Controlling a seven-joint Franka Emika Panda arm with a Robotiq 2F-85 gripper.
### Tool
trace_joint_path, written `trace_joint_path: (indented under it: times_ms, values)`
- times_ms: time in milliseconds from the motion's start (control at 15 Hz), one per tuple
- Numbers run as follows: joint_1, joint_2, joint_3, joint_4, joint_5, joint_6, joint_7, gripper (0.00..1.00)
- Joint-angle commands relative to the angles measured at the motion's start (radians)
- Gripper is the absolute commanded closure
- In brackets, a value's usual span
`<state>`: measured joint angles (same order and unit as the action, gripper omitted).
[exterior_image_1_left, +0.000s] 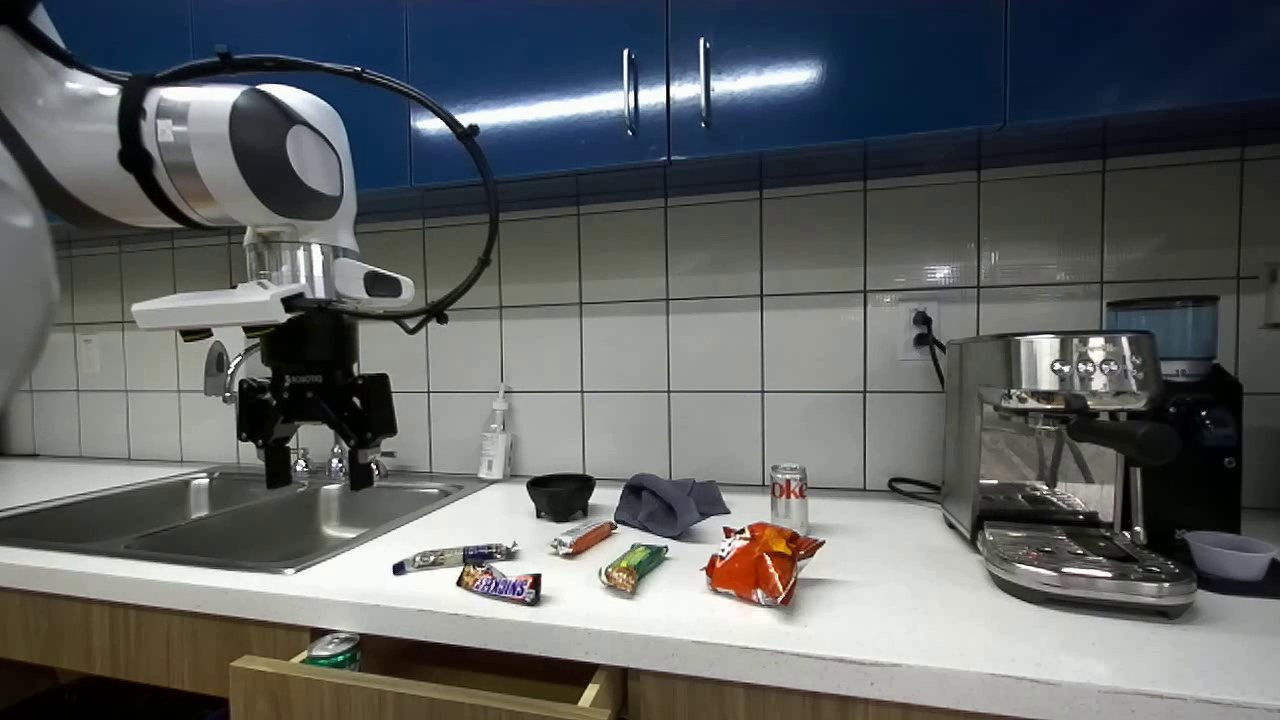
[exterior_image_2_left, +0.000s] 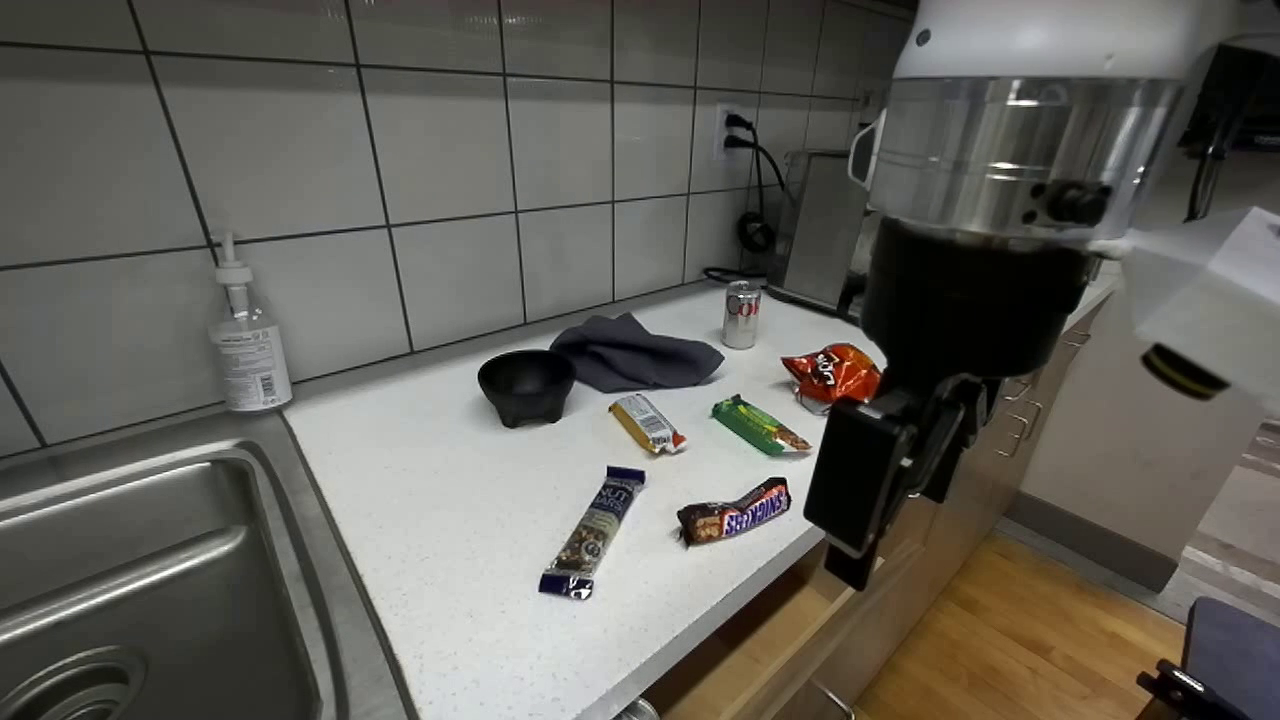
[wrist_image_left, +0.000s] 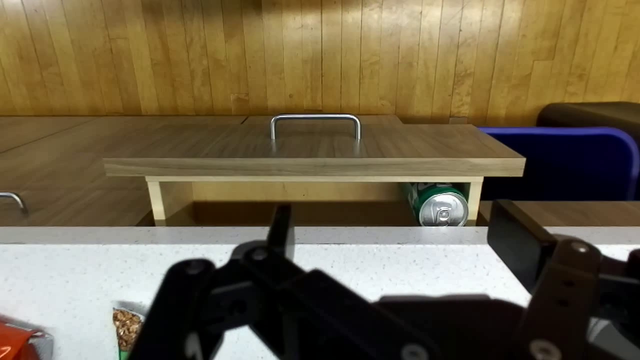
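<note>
Hangs in mid-air above the open drawer (wrist_image_left: 314, 167), clear of the front edge of the white desk (exterior_image_2_left: 460, 540), with the jaws spread wide, gripping nothing and touching nothing. In the wrist view, frames a green can (wrist_image_left: 442, 207) in the gap between them, well below. See that can inside the drawer, at the end toward the sink (exterior_image_2_left: 180, 610), with the silver lid uppermost.

On the desk, closest to the drawer, find a Snickers bar (exterior_image_2_left: 735, 513), lying near the edge in a slightly crumpled wrapper. A little farther from the drawer, and more toward the sink, note a nut bar (exterior_image_2_left: 595, 530) with dark blue ends. Beyond both, going back from the drawer, see a gold-and-red bar (exterior_image_2_left: 648, 425) with a white label facing up, then a black bowl (exterior_image_1_left: 561, 500) on short feet. Much the same way back from the drawer as the bowl, but farther from the sink, make out a bunched dark grey cloth (exterior_image_2_left: 635, 357).

Near the drawer's other end, away from the sink, find a green-wrapped bar (exterior_image_2_left: 760, 425) lying flat. Past that same end, note a puffed orange snack bag (exterior_image_1_left: 763, 565) and, farther back from the drawer, a silver Coke can (exterior_image_1_left: 788, 500) standing upright. On the sink side, well back from the drawer, see a clear pump bottle (exterior_image_2_left: 250, 360); on the opposite side, well apart from the drawer, see a metal espresso machine (exterior_image_1_left: 1050, 450).
</note>
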<state>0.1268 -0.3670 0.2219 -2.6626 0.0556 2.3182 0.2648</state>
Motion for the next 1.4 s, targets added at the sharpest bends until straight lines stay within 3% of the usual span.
trace_joint_path:
  times_ms: [0, 467, 1333]
  values:
    - [-0.012, 0.032, 0.019, -0.016, -0.054, 0.101, 0.053, 0.0]
    - [-0.035, 0.15, -0.004, -0.022, -0.082, 0.304, 0.049, 0.0]
    - [-0.035, 0.391, -0.059, 0.045, -0.156, 0.395, 0.087, 0.0]
